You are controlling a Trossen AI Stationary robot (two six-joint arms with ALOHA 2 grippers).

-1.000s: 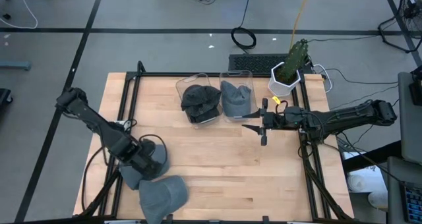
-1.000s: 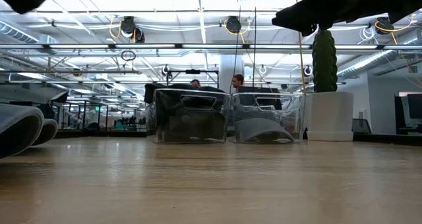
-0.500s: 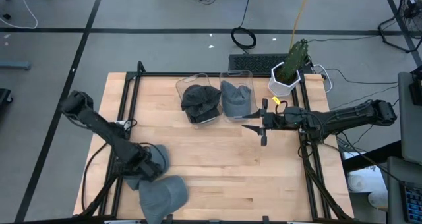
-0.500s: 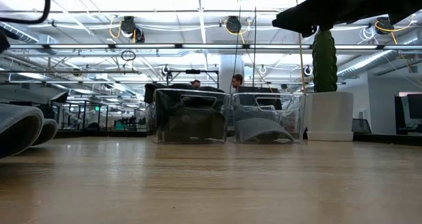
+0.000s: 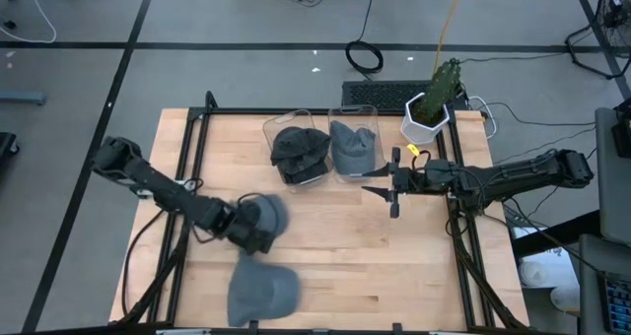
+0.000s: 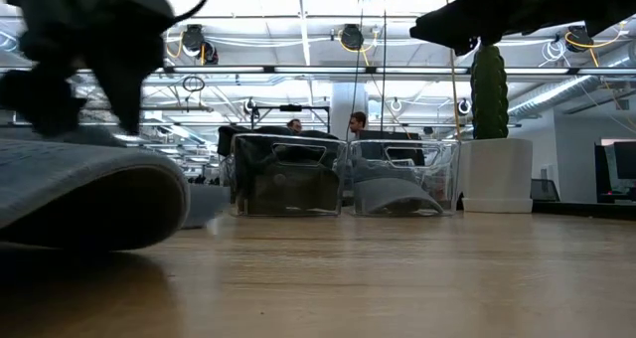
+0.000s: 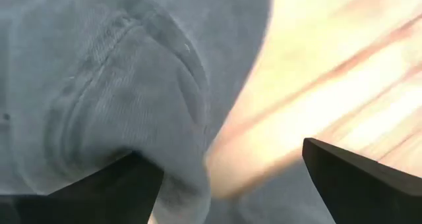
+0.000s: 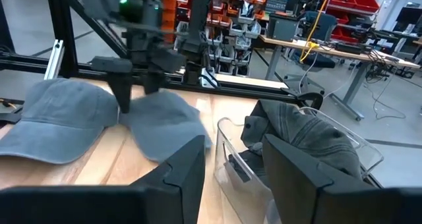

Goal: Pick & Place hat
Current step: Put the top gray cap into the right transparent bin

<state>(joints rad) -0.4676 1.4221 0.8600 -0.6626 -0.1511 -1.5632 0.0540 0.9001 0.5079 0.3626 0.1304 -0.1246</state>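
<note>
Two clear bins (image 5: 352, 113) each hold a hat (dark (image 5: 299, 150); grey (image 5: 351, 148)); left fingers (image 5: 258, 231) spread over another hat (image 5: 262, 214).

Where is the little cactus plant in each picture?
High view: the cactus stands at the table's far right edge, in its white pot.
Low view: right of centre, beside the clear bins.
Left wrist view: not in it.
Right wrist view: not in it.
Shared landmark: the clear bins.
</note>
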